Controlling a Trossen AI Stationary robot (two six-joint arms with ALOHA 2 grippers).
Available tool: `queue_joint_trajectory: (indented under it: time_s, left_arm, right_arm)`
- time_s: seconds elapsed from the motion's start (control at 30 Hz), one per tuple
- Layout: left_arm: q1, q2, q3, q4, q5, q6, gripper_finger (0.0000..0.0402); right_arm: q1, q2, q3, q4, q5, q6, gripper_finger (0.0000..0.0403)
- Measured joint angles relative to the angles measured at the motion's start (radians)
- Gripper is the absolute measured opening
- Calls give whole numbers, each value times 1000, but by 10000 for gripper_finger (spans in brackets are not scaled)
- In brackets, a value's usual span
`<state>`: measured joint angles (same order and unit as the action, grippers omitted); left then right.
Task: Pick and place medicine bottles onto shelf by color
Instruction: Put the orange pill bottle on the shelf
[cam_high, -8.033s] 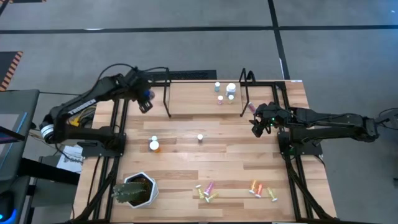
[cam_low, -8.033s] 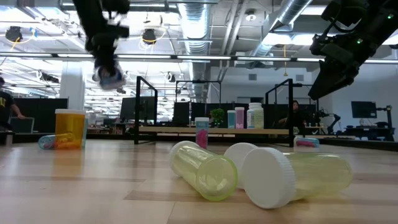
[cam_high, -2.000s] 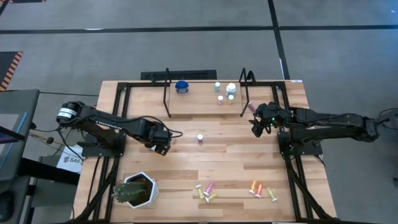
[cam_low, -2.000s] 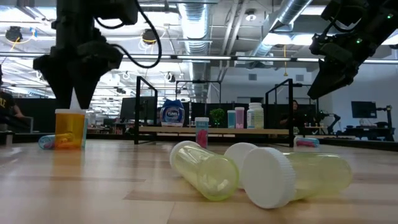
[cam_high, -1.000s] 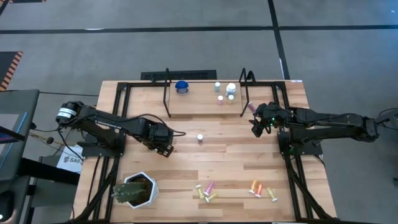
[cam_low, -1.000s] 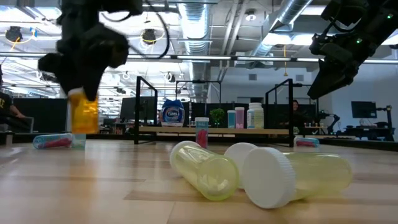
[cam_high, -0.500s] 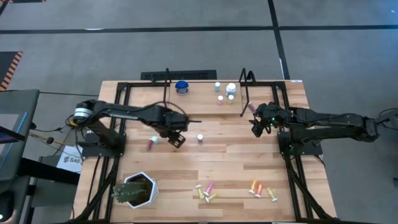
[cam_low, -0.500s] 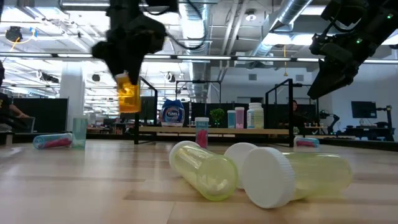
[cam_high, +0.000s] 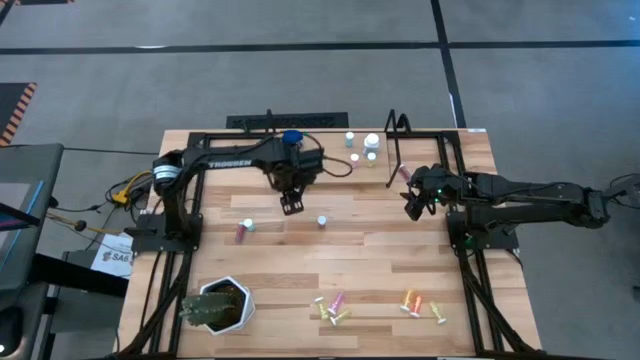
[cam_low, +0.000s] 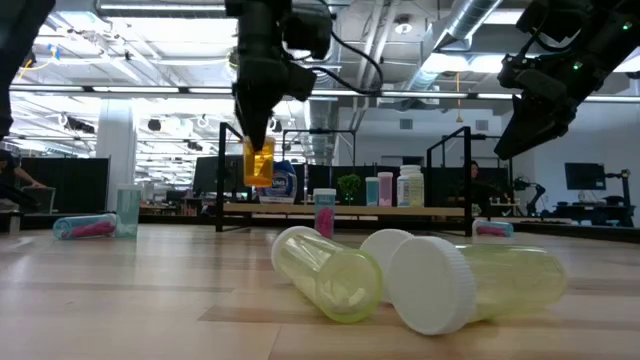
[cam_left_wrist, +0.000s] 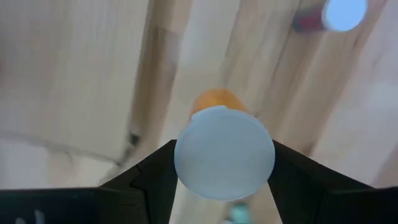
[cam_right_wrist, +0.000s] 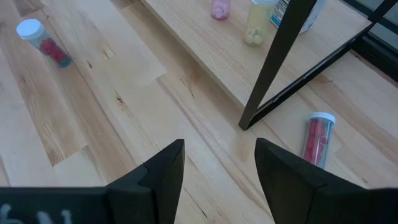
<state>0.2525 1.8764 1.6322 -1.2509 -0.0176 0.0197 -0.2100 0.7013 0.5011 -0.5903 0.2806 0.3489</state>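
Observation:
My left gripper (cam_high: 291, 204) hangs over the table just in front of the shelf (cam_high: 345, 176), shut on an orange medicine bottle (cam_low: 258, 163) with a white cap (cam_left_wrist: 224, 160). On the shelf stand a blue-lidded bottle (cam_high: 291, 139), white bottles (cam_high: 371, 143) and a pink one (cam_high: 354, 158). A small white-capped bottle (cam_high: 322, 221) stands on the table to the right of my left gripper. My right gripper (cam_high: 413, 208) waits open at the table's right side with nothing between its fingers (cam_right_wrist: 163, 167). My left gripper pinches the orange bottle at its capped top (cam_left_wrist: 186, 163), one finger on each side of the white cap. The fingers come from above, pointing down. The bottle hangs upright below them, its orange body (cam_low: 258, 170) lifted clear of the table.
A pink bottle (cam_high: 242, 232) lies at the table's left, a red-filled one (cam_right_wrist: 316, 138) by the shelf's right upright (cam_right_wrist: 273, 68). Several yellow, pink and orange bottles (cam_high: 333, 308) (cam_high: 415, 302) lie near the front edge. A potted plant (cam_high: 213, 307) stands at the front left.
My left gripper has carried the orange bottle up and across from the table's left toward the shelf and the far edge, rolling about its own axis on the way. The bottle stays upright and clear of the table. The pink bottle has stayed lying at the left.

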Motion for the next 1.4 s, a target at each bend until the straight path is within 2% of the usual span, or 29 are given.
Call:
queue_joint_trajectory:
  time_s: [0.17, 0.37, 0.63, 1.0, 1.4]
  left_arm:
    - [43, 54, 36, -17, -35, 248, 200]
    - [114, 58, 34, 13, -98, 365, 200]
    - [210, 58, 33, 69, -76, 507, 200]
    - [295, 58, 33, 82, -50, 607, 200]
    - [317, 87, 33, 103, -40, 642, 200]
  right_arm:
    - [0, 0, 0, 0, 0, 0, 216]
    - [0, 0, 0, 0, 0, 0, 216]
    - [0, 0, 0, 0, 0, 0, 216]
    - [0, 0, 0, 0, 0, 0, 216]
    - [0, 0, 0, 0, 0, 0, 216]
